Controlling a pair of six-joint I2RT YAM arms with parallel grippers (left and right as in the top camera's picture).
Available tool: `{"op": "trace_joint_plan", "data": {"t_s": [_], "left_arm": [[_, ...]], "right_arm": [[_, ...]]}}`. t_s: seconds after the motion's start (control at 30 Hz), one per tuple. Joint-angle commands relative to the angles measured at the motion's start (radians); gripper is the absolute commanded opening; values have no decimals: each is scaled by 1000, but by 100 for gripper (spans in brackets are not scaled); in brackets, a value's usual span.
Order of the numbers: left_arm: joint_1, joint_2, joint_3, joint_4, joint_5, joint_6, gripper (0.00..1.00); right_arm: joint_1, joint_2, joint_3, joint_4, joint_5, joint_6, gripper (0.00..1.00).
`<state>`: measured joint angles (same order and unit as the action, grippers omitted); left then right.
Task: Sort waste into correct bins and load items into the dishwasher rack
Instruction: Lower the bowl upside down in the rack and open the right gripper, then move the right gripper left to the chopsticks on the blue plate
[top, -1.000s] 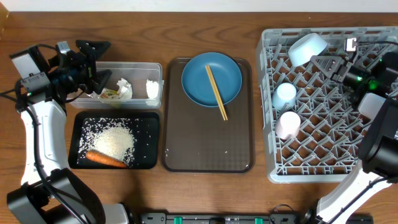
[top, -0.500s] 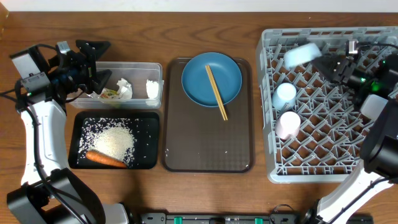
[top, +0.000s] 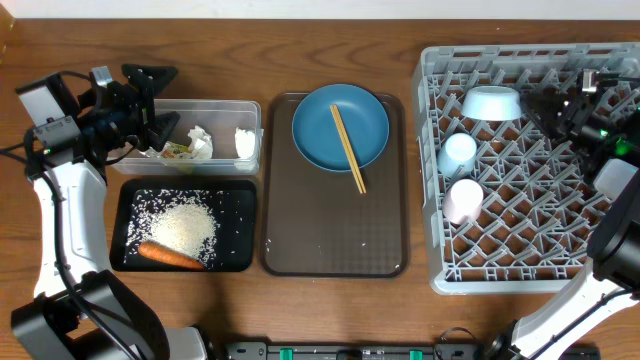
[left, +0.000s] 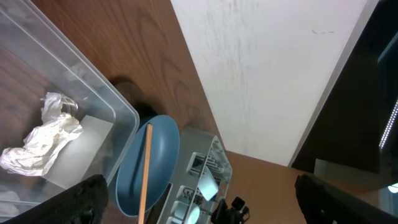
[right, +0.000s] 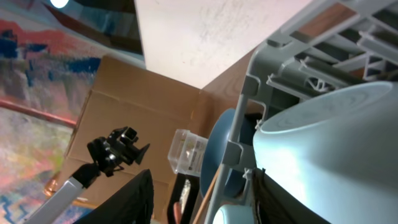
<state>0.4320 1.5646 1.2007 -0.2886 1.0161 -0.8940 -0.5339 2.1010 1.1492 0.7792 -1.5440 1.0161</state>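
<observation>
The pale blue bowl (top: 490, 102) lies mouth-down in the back of the grey rack (top: 520, 235), above the blue cup (top: 459, 153) and pink cup (top: 464, 198). My right gripper (top: 542, 102) is open just right of the bowl, which fills the right of the right wrist view (right: 336, 149). The blue plate (top: 315, 125) holds the chopsticks (top: 348, 148). My left gripper (top: 160, 100) is open and empty over the left end of the clear tub (top: 210, 101), which holds paper wads (top: 200, 142) and the wrapper (top: 178, 150). Rice (top: 185, 225) and the carrot (top: 170, 256) lie in the black tray (top: 130, 200).
The plate sits at the back of a brown serving tray (top: 335, 230) between the bins and the rack. The rack's front right part holds only pegs. A bare wood table surrounds everything.
The bowl went from tilted and lifted at the rack's back to lying mouth-down among the pegs. My right gripper let go of it and drew back to the right. The left arm stayed still.
</observation>
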Motion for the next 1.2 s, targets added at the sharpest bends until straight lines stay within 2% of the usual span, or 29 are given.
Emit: {"op": "trace_joint_plan", "data": {"t_s": [0.0, 0.17, 0.23, 0.33, 0.43, 0.57, 0.67, 1.03, 1.17], "left_arm": [[3, 1, -4, -2, 12, 2, 98], [3, 1, -4, -2, 12, 2, 98], [3, 1, -4, -2, 12, 2, 98], [3, 1, -4, -2, 12, 2, 98], [3, 1, -4, -2, 12, 2, 98], [3, 1, -4, -2, 12, 2, 98], [3, 1, -4, -2, 12, 2, 98], [3, 1, -4, -2, 12, 2, 98], [3, 1, -4, -2, 12, 2, 98]], "right_arm": [[-3, -19, -3, 100, -14, 120, 49], [-3, -39, 8, 550, -14, 458, 49], [-1, -39, 10, 687, -14, 551, 49], [11, -39, 10, 785, -13, 621, 50], [27, -39, 10, 778, 3, 629, 53], [39, -39, 11, 697, 68, 593, 54], [39, -39, 24, 588, 133, 500, 52], [96, -39, 185, -13, 293, -86, 53], [145, -39, 265, -317, 438, -251, 52]]}}
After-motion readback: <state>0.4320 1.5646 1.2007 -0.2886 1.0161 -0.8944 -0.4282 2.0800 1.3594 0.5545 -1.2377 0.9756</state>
